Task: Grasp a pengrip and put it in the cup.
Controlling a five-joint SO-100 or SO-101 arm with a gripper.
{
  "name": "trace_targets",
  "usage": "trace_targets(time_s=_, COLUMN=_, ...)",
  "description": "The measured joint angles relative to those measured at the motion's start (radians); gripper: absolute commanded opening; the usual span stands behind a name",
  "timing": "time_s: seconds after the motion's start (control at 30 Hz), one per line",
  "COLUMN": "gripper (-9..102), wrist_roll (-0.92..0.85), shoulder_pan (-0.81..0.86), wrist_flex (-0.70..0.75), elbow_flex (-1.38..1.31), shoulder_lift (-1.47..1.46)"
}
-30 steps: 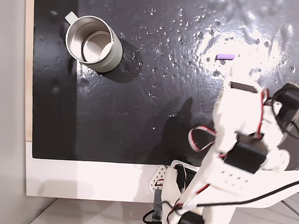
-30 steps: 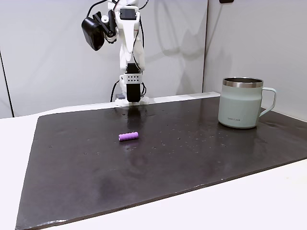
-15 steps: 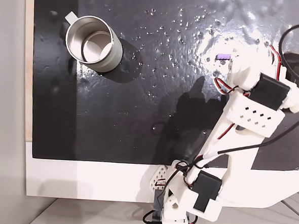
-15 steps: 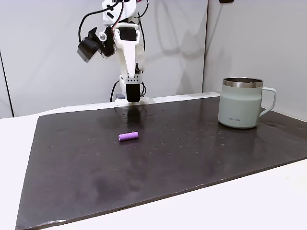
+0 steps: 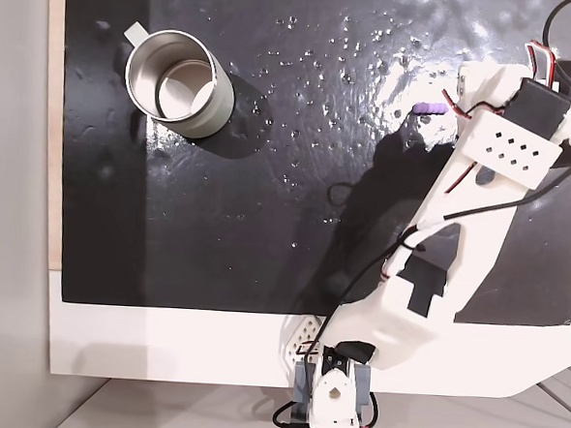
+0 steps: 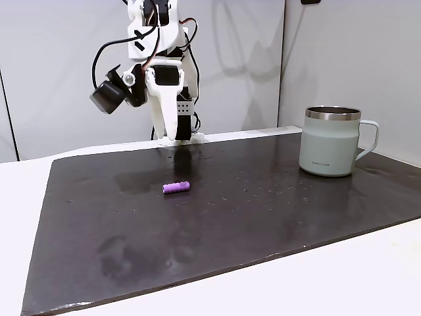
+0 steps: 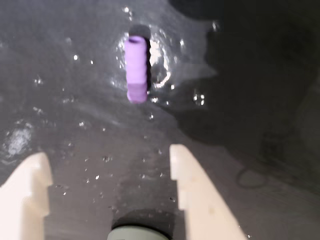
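A glossy black mat [image 6: 263,217] speckled with glare lies on a white tabletop before pale wall panels. The cup [image 6: 329,142], a steel-rimmed mug with small dark lettering near its base too tiny to read, stands well apart from the purple pengrip [image 6: 176,187], which lies flat on the mat. In the wrist view the gripper [image 7: 107,165] hangs above the mat with its pale fingers [image 7: 192,185] spread and empty, the pengrip [image 7: 135,68] lying ahead of them.
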Motion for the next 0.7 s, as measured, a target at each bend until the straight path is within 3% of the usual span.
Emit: trace_targets(time_s=0.7, gripper=22, wrist_roll=-0.021, shoulder_pan=0.002, wrist_flex=0.0, elbow_flex=-0.314, shoulder_lift=-0.434)
